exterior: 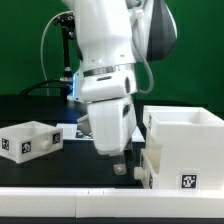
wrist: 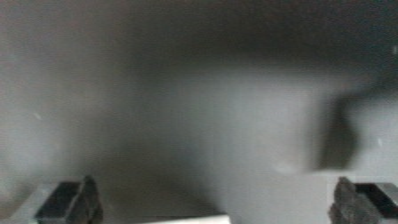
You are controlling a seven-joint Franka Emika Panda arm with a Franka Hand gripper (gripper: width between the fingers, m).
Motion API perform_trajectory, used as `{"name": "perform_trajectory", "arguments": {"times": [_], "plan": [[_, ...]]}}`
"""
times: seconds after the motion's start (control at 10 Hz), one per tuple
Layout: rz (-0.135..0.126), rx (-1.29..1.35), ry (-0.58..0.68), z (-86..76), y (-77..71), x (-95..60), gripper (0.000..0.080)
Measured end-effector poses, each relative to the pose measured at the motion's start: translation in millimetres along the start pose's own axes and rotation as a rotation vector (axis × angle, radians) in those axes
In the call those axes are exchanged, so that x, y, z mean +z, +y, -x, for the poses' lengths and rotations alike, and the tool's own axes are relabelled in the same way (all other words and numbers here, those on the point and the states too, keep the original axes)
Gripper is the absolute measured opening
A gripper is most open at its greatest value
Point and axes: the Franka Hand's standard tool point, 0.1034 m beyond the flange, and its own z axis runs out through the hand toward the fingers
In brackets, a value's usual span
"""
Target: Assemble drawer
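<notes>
The large white boxy casing [exterior: 186, 146] stands at the exterior view's right, with a square tag on its front. A small white tray [exterior: 30, 139] with tags sits at the exterior view's left. A second small white part [exterior: 151, 164], probably the other tray, sits low against the casing's left side. My gripper [exterior: 121, 169] points down close above the table, just left of that part. In the wrist view my gripper [wrist: 217, 205] is open wide and empty, before a blurred grey surface. One fingertip [wrist: 68, 201] shows at each lower corner. A white edge [wrist: 164, 218] shows between them, unclear of what.
The marker board [exterior: 84, 126] lies flat behind my gripper, mostly hidden by the arm. A white strip [exterior: 60, 203] runs along the table's front. Cables hang behind the arm at the exterior view's left.
</notes>
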Motion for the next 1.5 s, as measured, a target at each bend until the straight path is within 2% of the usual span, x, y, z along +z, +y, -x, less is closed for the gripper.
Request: {"name": "perform_trajectory", "arguments": {"times": [0.2, 0.4, 0.5, 1.0, 1.3, 1.4, 1.5], "plan": [[0.011, 0.025, -0.009, 17.7, 6.9, -10.7, 0.0649], [0.068, 0.139, -0.005, 27.6, 13.1, -20.5, 0.0649], [0.055, 0.120, -0.007, 25.9, 9.9, -17.3, 0.0649], [0.054, 0.126, -0.008, 26.3, 9.4, -17.0, 0.0649], [0.059, 0.212, -0.051, 34.8, 20.0, -58.9, 0.0649], [0.077, 0.260, -0.062, 36.7, 26.1, -73.4, 0.0649], [0.090, 0.294, -0.067, 31.3, 29.7, -81.8, 0.0649]]}}
